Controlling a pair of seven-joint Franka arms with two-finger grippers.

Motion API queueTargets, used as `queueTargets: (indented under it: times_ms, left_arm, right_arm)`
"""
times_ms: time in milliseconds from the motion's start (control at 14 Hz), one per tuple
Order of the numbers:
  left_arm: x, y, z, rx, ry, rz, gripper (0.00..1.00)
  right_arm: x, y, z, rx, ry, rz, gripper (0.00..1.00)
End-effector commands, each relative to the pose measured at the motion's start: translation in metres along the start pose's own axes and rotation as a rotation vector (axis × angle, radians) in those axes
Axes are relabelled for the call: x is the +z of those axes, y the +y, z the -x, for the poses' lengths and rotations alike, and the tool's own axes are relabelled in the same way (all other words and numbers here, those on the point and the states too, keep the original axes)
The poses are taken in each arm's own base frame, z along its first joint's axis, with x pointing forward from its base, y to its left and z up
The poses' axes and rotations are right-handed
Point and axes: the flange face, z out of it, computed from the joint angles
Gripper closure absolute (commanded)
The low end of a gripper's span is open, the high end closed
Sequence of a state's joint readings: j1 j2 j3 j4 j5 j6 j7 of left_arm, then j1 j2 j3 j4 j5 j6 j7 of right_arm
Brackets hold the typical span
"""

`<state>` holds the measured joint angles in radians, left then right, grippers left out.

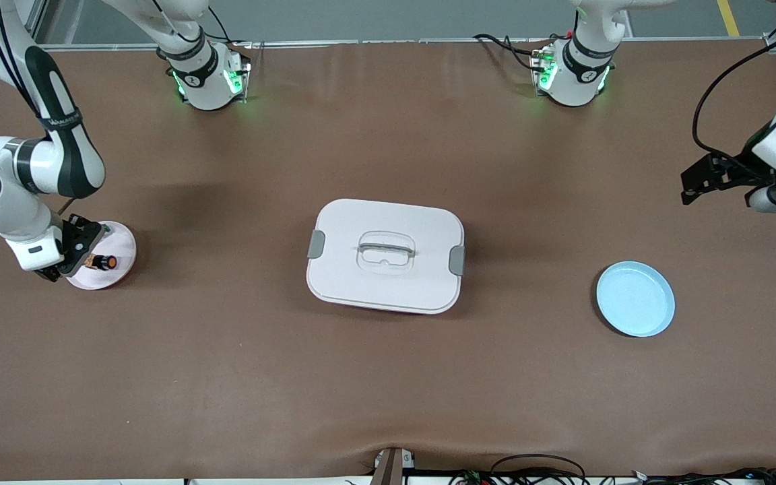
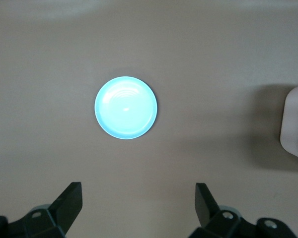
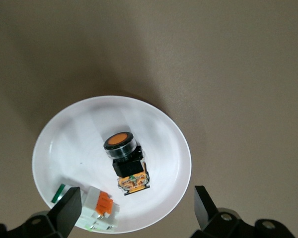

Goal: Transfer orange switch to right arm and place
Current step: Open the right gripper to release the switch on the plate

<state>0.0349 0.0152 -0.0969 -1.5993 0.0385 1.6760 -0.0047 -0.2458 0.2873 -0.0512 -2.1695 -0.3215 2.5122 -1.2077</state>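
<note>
The orange switch lies on its side on a small pinkish-white plate at the right arm's end of the table. In the right wrist view the switch shows its round orange face, black body and tan-orange rear block on the plate. My right gripper hangs just above the plate, open and empty, with one finger over the plate's rim. My left gripper is open and empty over bare table at the left arm's end.
A small white part with an orange bit also lies on the plate beside the switch. A white lidded box stands mid-table. An empty light-blue plate lies toward the left arm's end; it also shows in the left wrist view.
</note>
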Motion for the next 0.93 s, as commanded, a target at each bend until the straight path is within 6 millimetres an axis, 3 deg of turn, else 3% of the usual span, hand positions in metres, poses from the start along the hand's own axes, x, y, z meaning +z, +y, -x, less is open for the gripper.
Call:
queueTargets:
  times_ms: [0,72,501,859]
  left_arm:
    - [-0.019,0.000,0.000,-0.017,0.038,0.013,0.00]
    - [-0.026,0.000,-0.002,-0.017,0.053,0.013,0.00]
    - [-0.020,0.007,-0.004,-0.014,0.043,0.031,0.00]
    - [-0.015,-0.005,-0.003,-0.050,0.031,0.074,0.00]
  right_arm:
    - [-0.031,-0.005,-0.009,0.086,0.008,-0.010,0.00]
    - [-0.040,-0.007,-0.015,0.119,0.023,-0.029,0.00]
    - [-0.119,-0.007,-0.055,0.316,-0.015,-0.093,0.00]
    - [-0.188,-0.005,-0.085,0.540,-0.005,-0.197,0.00]
